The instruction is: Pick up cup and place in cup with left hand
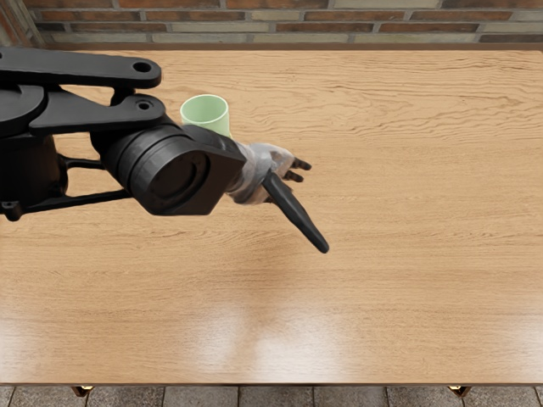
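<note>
The left arm (pixel 174 174) is entering from the left edge; it is extending rightward above the table (pixel 407 297), and the left hand (pixel 271 172) is showing at its end, left of the table's middle and toward the far half. The state of the fingers is not reading clearly; it is not possible to tell whether they are grasping or released. A long, dark, tapered piece (pixel 299 216) is projecting from the hand; it is slanting toward the near right and ending in a rounded tip; whether it is belonging to the hand or being held cannot be determined. The pale green cup (pixel 204 110) is standing upright on the far left part of the table; its open rim is facing up, and the arm is hiding its lower near side. A brick wall (pixel 254 25) is running behind the far edge; a paved floor (pixel 276 396) is showing below the near edge.
</note>
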`<state>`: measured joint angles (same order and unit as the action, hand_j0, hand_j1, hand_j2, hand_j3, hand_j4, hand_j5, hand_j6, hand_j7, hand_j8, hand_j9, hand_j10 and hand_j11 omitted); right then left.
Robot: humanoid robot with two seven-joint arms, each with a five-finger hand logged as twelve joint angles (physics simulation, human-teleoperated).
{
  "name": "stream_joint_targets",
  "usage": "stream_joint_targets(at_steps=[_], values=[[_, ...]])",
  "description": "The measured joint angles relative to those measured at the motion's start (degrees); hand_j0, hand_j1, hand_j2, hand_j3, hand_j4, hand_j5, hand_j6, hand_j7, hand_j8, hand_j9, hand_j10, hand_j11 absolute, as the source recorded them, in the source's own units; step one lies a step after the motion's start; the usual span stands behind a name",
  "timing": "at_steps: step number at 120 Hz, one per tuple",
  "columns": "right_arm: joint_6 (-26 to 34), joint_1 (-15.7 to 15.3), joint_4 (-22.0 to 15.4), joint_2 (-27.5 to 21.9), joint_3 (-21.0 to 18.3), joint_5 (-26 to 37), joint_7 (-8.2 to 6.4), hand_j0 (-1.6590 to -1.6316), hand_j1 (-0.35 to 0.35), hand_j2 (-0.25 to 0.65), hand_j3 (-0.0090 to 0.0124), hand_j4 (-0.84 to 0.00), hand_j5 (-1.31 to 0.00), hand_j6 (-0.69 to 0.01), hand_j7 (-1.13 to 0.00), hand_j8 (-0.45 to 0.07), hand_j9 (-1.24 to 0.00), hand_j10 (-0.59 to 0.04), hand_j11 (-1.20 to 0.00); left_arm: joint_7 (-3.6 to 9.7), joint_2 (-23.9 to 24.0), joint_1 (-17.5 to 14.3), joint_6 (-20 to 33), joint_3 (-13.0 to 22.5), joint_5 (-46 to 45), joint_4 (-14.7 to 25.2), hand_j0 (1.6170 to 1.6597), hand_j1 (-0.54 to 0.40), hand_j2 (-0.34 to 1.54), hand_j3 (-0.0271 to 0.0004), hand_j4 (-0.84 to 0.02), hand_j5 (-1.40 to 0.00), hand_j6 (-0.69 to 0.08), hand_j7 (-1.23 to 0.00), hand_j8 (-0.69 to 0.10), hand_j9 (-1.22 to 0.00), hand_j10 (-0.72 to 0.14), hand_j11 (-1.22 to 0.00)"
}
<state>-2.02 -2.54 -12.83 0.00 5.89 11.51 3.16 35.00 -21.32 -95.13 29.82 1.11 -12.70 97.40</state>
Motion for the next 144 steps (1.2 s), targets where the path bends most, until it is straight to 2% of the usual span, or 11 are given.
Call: stream_joint_targets(at_steps=[9, 23, 38, 46, 63, 73, 85, 110, 144], values=[[0.0, 0.0, 0.0, 0.0, 0.0, 0.0, 0.0, -1.6581, -0.32, -0.005, 0.0, -0.024, -0.03, -0.024, -0.03, -0.024, -0.03, -0.024, -0.03, 0.0, -3.0, 1.3, -4.8, -4.3, -1.9, 0.1, 1.6581, 0.344, 0.0, 0.0, -0.004, -0.01, -0.005, -0.01, -0.005, -0.01, -0.005, -0.01], [0.0, 0.1, 0.0, 0.0, 0.0, 0.0, 0.0, -1.6581, -0.32, -0.005, 0.0, -0.024, -0.03, -0.024, -0.03, -0.024, -0.03, -0.024, -0.03, 0.0, -7.9, 2.5, -15.0, -8.1, -4.8, 0.1, 1.6581, 0.346, 0.0, 0.0, -0.002, 0.0, -0.003, 0.0, -0.003, 0.0, -0.003, 0.0], [0.0, 0.1, -0.1, 0.0, 0.0, 0.0, 0.0, -1.6581, -0.32, -0.005, 0.0, -0.024, -0.03, -0.024, -0.03, -0.024, -0.03, -0.024, -0.03, 0.0, -12.0, 8.7, -24.3, -11.0, -6.0, 0.1, 1.6581, 0.347, 0.0, 0.0, -0.001, 0.0, -0.001, 0.0, -0.002, 0.0, -0.001, 0.0], [0.0, 0.1, -0.1, 0.0, 0.0, 0.0, 0.0, -1.6581, -0.32, -0.005, 0.0, -0.024, -0.03, -0.024, -0.03, -0.024, -0.03, -0.024, -0.03, 0.0, -14.5, 9.9, -30.0, -12.0, -6.3, 0.1, 1.6581, 0.348, 0.0, 0.0, -0.001, 0.0, -0.001, 0.0, -0.001, 0.0, -0.001, 0.0], [0.0, 0.1, -0.2, 0.0, 0.0, 0.0, 0.0, -1.6581, -0.32, -0.005, 0.0, -0.024, -0.03, -0.024, -0.03, -0.024, -0.03, -0.024, -0.03, 0.0, -21.2, 17.3, -42.2, -12.9, -6.5, 0.1, 1.6581, 0.348, 0.0, 0.0, 0.0, 0.0, 0.0, 0.0, 0.0, 0.0, 0.0, 0.0], [0.0, 0.1, -0.6, 0.0, 0.0, 0.0, 0.0, -1.6581, -0.32, -0.005, 0.0, -0.024, -0.03, -0.024, -0.03, -0.024, -0.03, -0.024, -0.03, 0.0, -25.4, 18.6, -49.0, -13.2, -7.0, 0.2, 1.6581, 0.348, 0.0, 0.0, 0.0, 0.0, 0.0, 0.0, 0.0, 0.0, 0.0, 0.0], [0.0, 0.1, -1.0, 0.0, 0.0, 0.0, 0.0, -1.6581, -0.32, -0.005, 0.0, -0.024, -0.03, -0.024, -0.03, -0.024, -0.03, -0.024, -0.03, 0.0, -29.0, 22.1, -56.0, -13.9, -8.2, 0.1, 1.6581, 0.349, 0.0, 0.0, 0.0, 0.0, 0.001, 0.0, 0.0, 0.0, 0.0, 0.0], [0.0, 0.1, -1.3, 0.0, 0.0, 0.0, 0.0, -1.6581, -0.32, -0.005, 0.0, -0.024, -0.03, -0.024, -0.03, -0.024, -0.03, -0.024, -0.03, 0.0, -33.1, 23.4, -63.0, -14.8, -9.1, -0.6, 1.6581, 0.349, 0.0, 0.0, 0.001, 0.0, 0.001, 0.0, 0.001, 0.0, 0.0, 0.0], [0.0, 0.1, -1.4, 0.0, 0.0, 0.0, 0.0, -1.6581, -0.32, -0.005, 0.0, -0.024, -0.03, -0.024, -0.03, -0.024, -0.03, -0.024, -0.03, 0.0, -37.2, 26.2, -64.7, -14.9, -11.1, -1.5, 1.6581, 0.349, 0.0, 0.0, 0.001, 0.0, 0.001, 0.0, 0.001, 0.0, 0.001, 0.0]])
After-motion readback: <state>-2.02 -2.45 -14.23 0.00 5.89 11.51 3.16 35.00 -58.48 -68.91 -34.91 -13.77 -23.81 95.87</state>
